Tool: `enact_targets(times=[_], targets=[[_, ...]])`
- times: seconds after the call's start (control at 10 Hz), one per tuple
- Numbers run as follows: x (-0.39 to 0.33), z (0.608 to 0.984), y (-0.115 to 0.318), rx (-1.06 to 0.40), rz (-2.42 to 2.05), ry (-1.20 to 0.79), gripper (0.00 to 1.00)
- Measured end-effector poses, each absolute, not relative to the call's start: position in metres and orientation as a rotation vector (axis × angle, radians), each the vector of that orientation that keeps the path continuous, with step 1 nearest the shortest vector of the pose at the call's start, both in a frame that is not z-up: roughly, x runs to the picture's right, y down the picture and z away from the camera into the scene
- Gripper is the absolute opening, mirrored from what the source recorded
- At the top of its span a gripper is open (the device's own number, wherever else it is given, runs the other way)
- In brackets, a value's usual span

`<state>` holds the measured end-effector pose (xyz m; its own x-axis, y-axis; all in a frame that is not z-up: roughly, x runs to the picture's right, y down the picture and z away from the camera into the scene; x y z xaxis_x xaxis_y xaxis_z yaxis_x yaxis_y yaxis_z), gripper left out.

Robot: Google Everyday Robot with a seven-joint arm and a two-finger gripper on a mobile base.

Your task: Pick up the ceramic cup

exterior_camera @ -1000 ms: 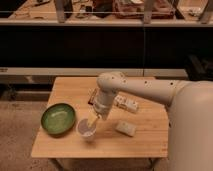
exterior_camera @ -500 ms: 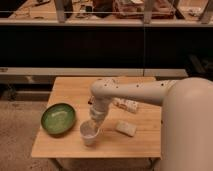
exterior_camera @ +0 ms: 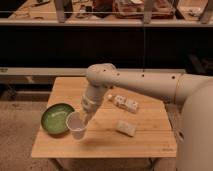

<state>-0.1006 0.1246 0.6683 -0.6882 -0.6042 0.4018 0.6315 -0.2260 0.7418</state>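
A light wooden table (exterior_camera: 145, 142) stands on a speckled, possibly carpeted floor (exterior_camera: 15, 145). Dark shelving (exterior_camera: 60, 45) runs across 12 o'clock. The gripper (exterior_camera: 84, 118) hangs over the table's 8 o'clock side.

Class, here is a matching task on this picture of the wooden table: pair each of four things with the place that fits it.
Things
1. green bowl
2. ceramic cup
3. gripper
4. pale packet

Places
A. at the cup's rim, at the end of the arm
B. right of the cup, lying apart from it
C. at the table's left edge
D. just right of the bowl, near the table's front edge

Pairs: 1-C, 2-D, 3-A, 4-B
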Motion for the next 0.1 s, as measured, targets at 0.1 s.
enact_targets(times=[0.1], targets=[[-0.0993, 0.6579, 0.1168, -0.036, -1.989, -1.218, 0.00]])
